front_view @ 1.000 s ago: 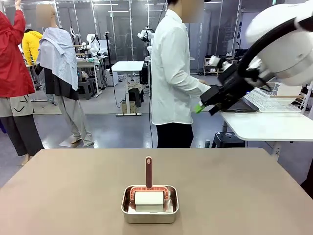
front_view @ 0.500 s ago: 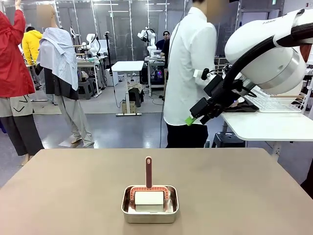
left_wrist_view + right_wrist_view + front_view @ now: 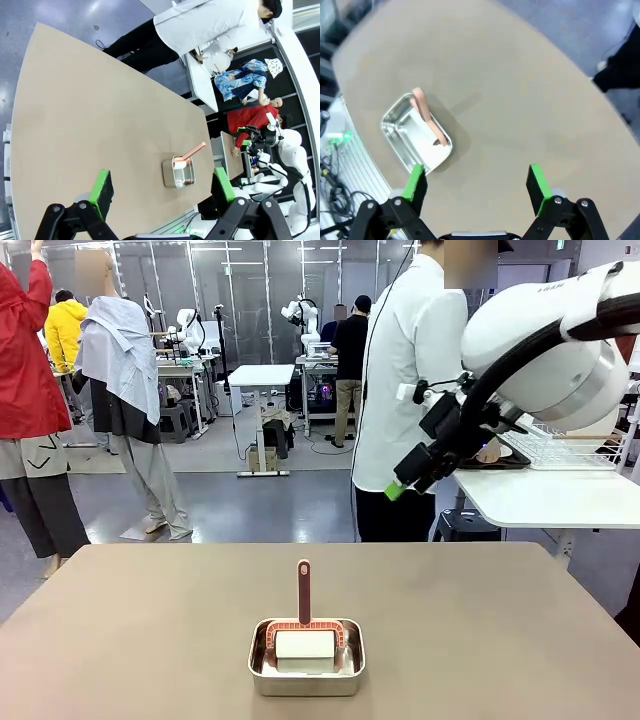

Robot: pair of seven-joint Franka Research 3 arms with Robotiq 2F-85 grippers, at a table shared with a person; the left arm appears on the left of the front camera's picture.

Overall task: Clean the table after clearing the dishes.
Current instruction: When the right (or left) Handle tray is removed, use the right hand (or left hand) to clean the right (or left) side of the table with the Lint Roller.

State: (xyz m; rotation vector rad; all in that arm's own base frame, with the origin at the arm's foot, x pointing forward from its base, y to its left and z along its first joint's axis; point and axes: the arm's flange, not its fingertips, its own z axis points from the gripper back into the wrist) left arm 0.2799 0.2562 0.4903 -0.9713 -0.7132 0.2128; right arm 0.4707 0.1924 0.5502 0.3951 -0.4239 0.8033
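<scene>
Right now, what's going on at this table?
Nothing on it is being handled. The wide taupe-brown table carries a small rectangular steel pan with a white roller on a reddish-brown handle in it. The left gripper and the right gripper are both raised and open, holding nothing. A person in a white shirt stands at the white side table beyond.

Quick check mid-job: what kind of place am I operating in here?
Probably an indoor lab or workshop, not a home: a bare grey floor, equipment-laden workbenches behind, and a white side table with a wire rack beside the work table.
</scene>
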